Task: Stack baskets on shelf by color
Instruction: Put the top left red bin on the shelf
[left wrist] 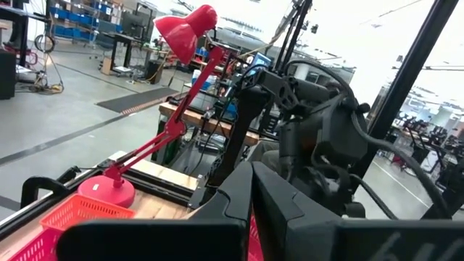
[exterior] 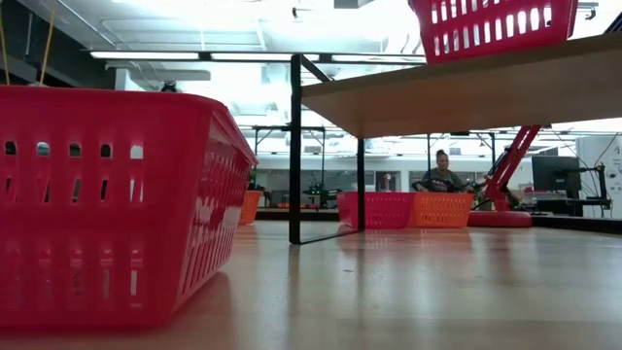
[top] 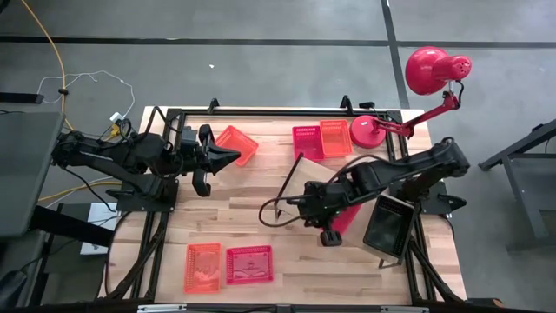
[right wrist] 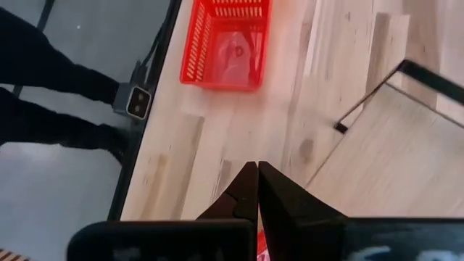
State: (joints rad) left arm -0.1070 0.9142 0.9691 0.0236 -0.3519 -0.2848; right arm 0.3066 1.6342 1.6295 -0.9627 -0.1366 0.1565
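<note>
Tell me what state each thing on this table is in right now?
Left tool: shut, next to the orange basket, which sits askew.
Right tool: shut, above the table beside the shelf.
Red basket: sitting on the shelf.
Black basket: lying by the right arm.
Lamp: standing upright.

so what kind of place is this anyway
Probably a robotics lab or workshop in a big open hall. The low view shows more workbenches and a person seated at screens behind the table. The left wrist view shows a concrete floor, other rigs and blue bins.
</note>
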